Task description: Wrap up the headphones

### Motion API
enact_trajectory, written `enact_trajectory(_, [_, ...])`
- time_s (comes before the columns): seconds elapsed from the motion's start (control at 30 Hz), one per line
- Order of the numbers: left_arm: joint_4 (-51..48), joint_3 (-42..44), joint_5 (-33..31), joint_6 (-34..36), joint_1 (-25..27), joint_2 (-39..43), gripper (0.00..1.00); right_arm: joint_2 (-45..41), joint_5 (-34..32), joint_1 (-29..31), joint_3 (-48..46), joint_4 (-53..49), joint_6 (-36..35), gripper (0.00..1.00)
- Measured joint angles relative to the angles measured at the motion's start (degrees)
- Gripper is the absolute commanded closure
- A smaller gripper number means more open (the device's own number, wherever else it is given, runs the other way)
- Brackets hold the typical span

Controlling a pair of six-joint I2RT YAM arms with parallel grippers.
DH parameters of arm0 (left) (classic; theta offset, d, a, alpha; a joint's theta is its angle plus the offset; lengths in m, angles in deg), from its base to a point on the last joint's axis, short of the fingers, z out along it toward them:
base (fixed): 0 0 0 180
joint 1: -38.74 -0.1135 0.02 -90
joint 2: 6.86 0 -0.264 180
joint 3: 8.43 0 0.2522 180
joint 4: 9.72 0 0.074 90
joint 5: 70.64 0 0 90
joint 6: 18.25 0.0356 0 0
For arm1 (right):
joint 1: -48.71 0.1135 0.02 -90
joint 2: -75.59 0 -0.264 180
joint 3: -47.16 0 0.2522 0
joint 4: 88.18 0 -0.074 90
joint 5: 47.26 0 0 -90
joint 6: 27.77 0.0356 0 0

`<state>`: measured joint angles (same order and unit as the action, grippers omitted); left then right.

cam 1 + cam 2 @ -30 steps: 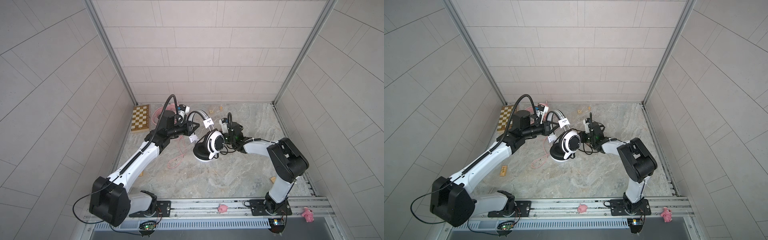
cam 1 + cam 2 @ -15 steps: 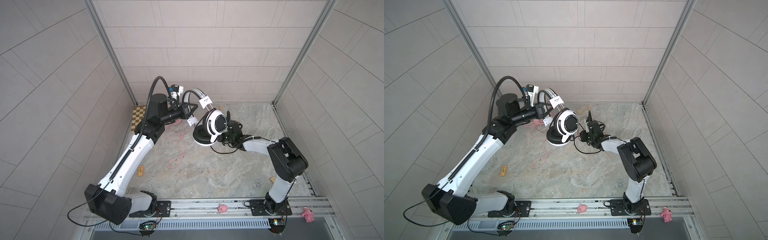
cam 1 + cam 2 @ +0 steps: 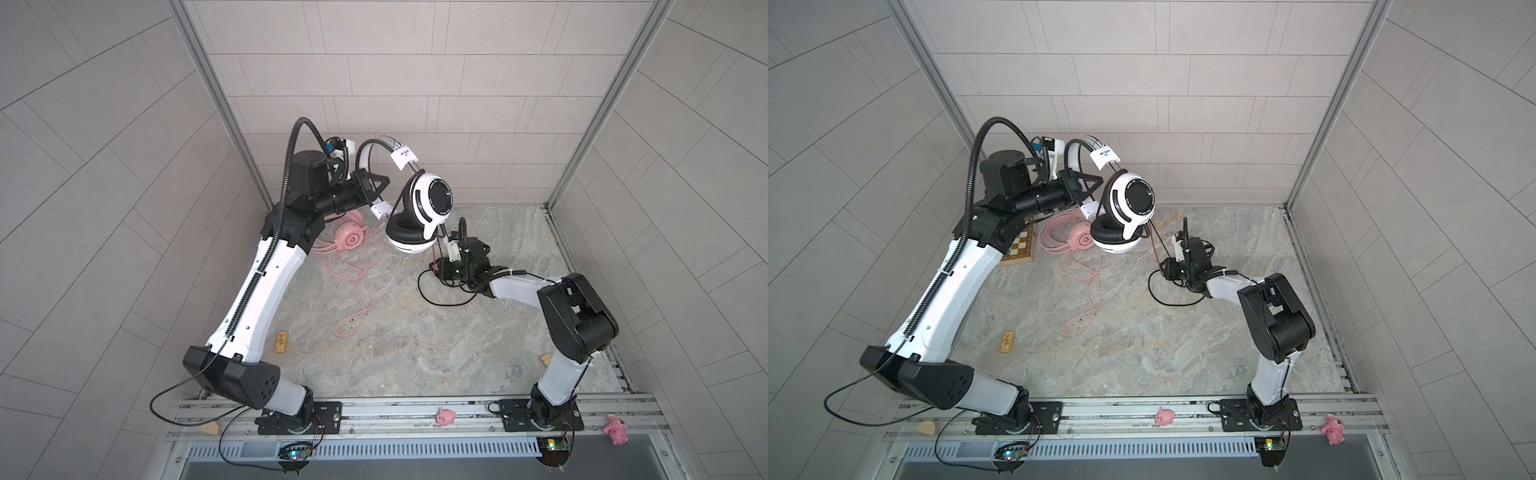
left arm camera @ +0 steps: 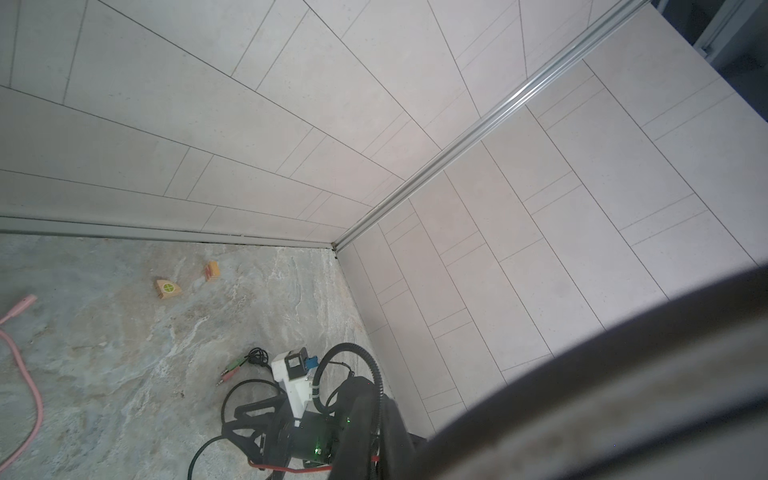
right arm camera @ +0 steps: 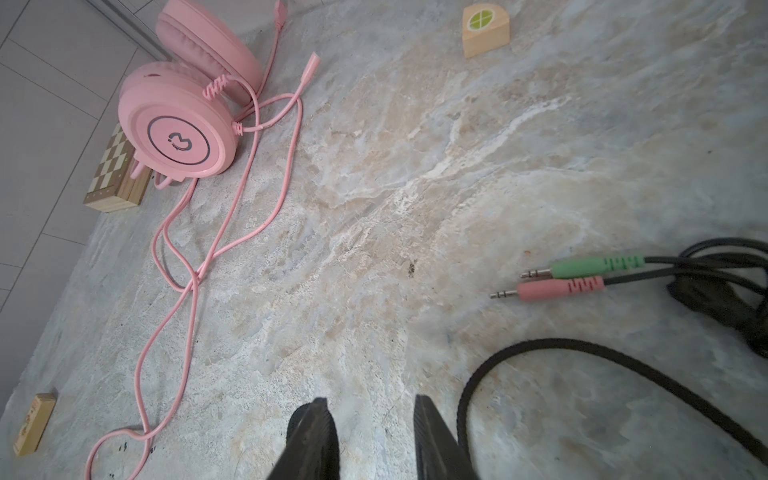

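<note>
White plastic headband is what my left gripper (image 3: 371,192) is clamped tight on. It holds the white pair (image 3: 432,200) clear of the floor (image 3: 415,340), up and to the right of the board (image 3: 1019,247) in both top views. A white tag (image 3: 404,157) is wrapped round the band. Its dark print is too small for me to read, and so is the ring of lettering round the black disc on the cup. The cups are white shells with thick black pads, one hanging below the other.

My right gripper (image 5: 374,436) stands partly open with nothing between its fingers, low over the floor and well right of the board. The black cable (image 5: 582,347) curves just beside it and ends in a green plug (image 5: 594,266) and a pink plug (image 5: 559,289).

The pink pair (image 5: 176,139) sits just beside the board, with a small squiggle logo in a grey ring on its cup. Its pink cable (image 5: 191,299) trails loose across the floor away from the board.
</note>
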<state>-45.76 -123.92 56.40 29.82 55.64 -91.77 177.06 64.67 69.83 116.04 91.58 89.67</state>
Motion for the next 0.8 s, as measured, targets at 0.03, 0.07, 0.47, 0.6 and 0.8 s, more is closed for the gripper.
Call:
enact_trajectory(0.03, [-0.8,-0.1,-0.2,0.2,0.0,0.0,1.00,-0.3,0.8,-0.3,-0.2,-0.5,-0.4,0.58])
enact_trajectory(0.07, [-1.4,-0.1,-0.3,0.5,0.0,0.0,1.00,-0.8,1.4,-0.6,-0.2,-1.6,-0.9,0.58])
enact_trajectory(0.47, [-3.8,3.8,-1.9,1.4,-3.7,-0.7,1.00,-13.4,6.0,-1.0,4.9,-17.9,-8.2,0.52])
enact_trajectory(0.6, [-4.7,3.8,-1.9,2.0,-5.4,-1.6,1.00,-17.7,6.0,-1.9,5.2,-21.6,-10.7,0.44])
enact_trajectory(0.8, [-5.0,3.8,-2.3,1.9,-7.1,-1.6,1.00,-18.6,9.9,-5.5,3.4,-22.3,-13.1,0.30])
